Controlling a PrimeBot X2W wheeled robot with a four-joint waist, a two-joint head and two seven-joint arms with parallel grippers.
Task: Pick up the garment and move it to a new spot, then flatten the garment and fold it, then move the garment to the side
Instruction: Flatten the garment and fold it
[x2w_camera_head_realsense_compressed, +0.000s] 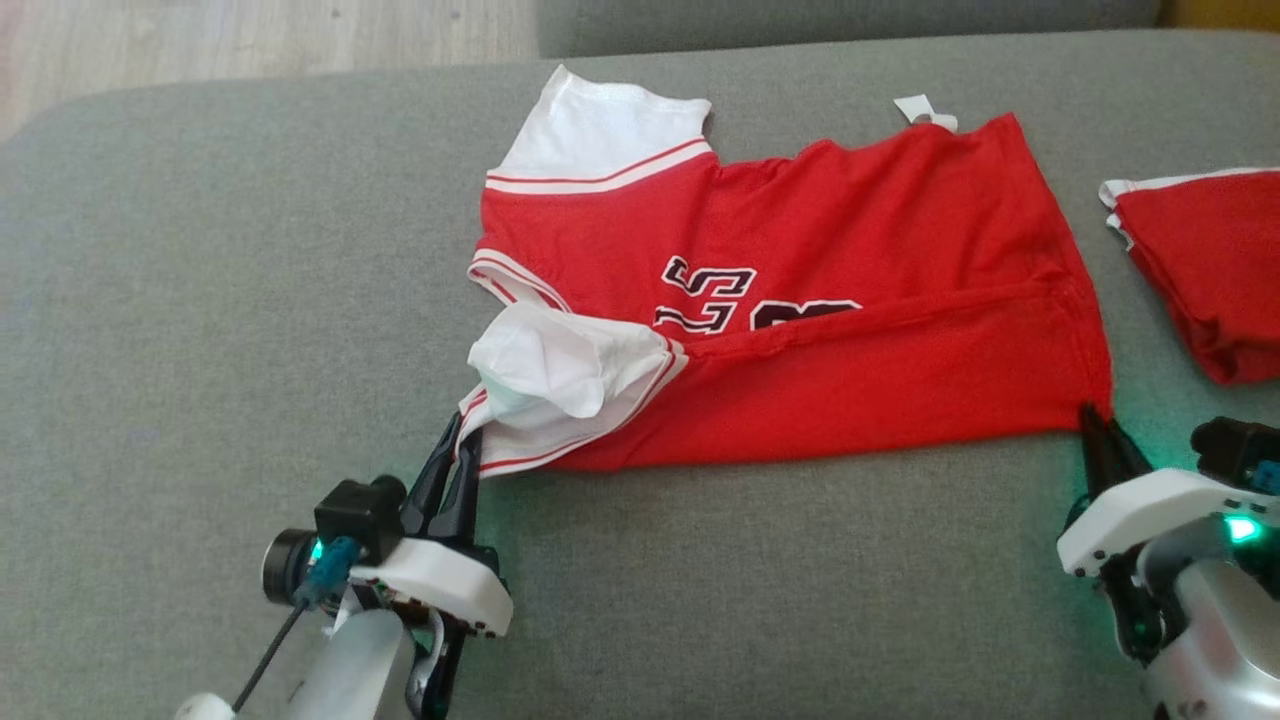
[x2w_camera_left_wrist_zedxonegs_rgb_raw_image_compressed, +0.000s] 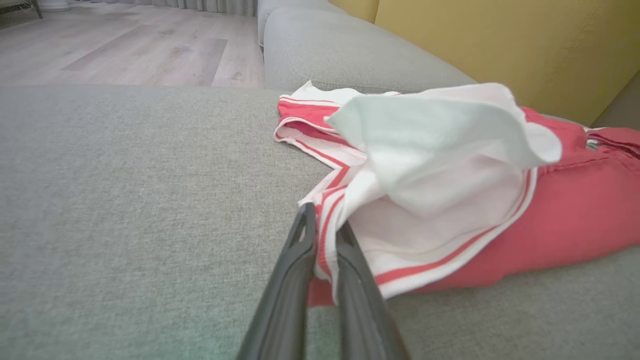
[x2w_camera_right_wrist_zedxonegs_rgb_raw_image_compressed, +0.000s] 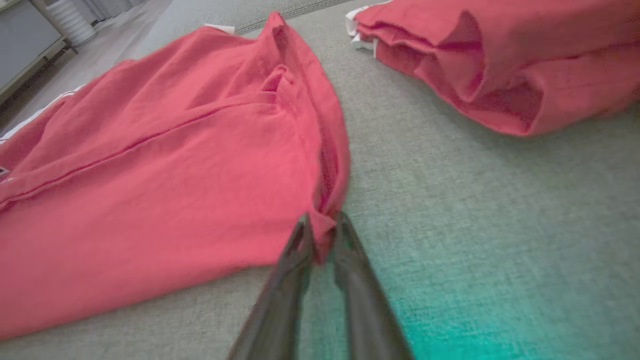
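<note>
Left gripper (x2w_camera_head_realsense_compressed: 460, 435) is clamped on the striped white sleeve of the jersey (x2w_camera_head_realsense_compressed: 800, 260); right gripper (x2w_camera_head_realsense_compressed: 1090, 415) pinches its red hem corner. Two red garments lie on the grey cushion (x2w_camera_head_realsense_compressed: 200, 300): this jersey, centre, near edge folded over, dark-lettered; a second garment (x2w_camera_head_realsense_compressed: 1210, 260) far right.

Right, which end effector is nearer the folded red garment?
Right. Right end effector: close by the folded garment, at the jersey's corner. Left end effector: across the jersey, at its sleeve.
</note>
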